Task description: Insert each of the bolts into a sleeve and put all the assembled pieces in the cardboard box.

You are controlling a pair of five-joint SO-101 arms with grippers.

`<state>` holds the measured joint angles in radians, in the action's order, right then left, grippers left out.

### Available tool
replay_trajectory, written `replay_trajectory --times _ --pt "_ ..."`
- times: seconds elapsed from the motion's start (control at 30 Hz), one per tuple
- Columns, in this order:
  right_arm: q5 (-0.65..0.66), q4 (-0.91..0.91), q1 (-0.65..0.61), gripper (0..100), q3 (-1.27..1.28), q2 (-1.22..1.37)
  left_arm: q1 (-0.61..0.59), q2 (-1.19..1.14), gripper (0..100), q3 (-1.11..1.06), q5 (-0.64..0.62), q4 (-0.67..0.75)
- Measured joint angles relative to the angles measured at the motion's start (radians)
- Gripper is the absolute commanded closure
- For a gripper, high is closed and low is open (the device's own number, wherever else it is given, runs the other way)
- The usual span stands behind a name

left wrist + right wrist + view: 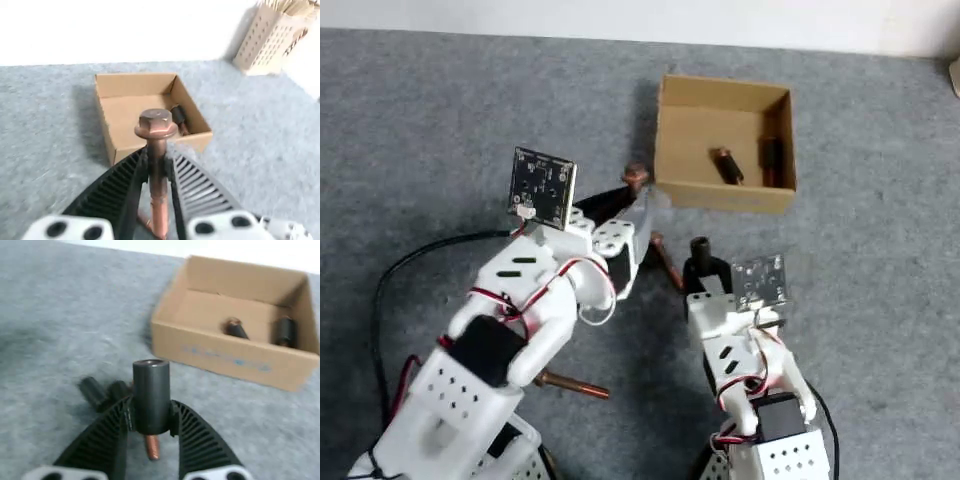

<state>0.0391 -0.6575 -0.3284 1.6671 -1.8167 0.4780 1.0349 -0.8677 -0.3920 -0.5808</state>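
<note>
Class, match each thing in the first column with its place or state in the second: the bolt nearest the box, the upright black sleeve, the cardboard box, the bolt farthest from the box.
Column one:
1. bolt nearest the box
2. black sleeve
3. cardboard box
4. bolt farthest from the box

Column two:
A. lying on the grey mat beside the left arm
B. gripped in the right hand
C. has two pieces inside
D. gripped in the left hand

Pairs: 1-D, 2-B, 3-C, 4-A.
</note>
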Motion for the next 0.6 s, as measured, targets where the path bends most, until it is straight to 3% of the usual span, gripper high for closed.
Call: replay_trajectory --times 0.23,0.33,0.6 --pt "0.000 0.077 -0.055 99.4 0.000 0.000 0.000 -0.002 100 -0.144 -0.009 0.242" --pt "0.000 0.077 -0.077 99.4 0.000 0.000 0.002 -0.002 100 -0.170 -0.075 0.315" --pt "0.000 0.077 -0.083 99.4 0.000 0.000 0.000 -0.002 100 -0.189 -0.161 0.347"
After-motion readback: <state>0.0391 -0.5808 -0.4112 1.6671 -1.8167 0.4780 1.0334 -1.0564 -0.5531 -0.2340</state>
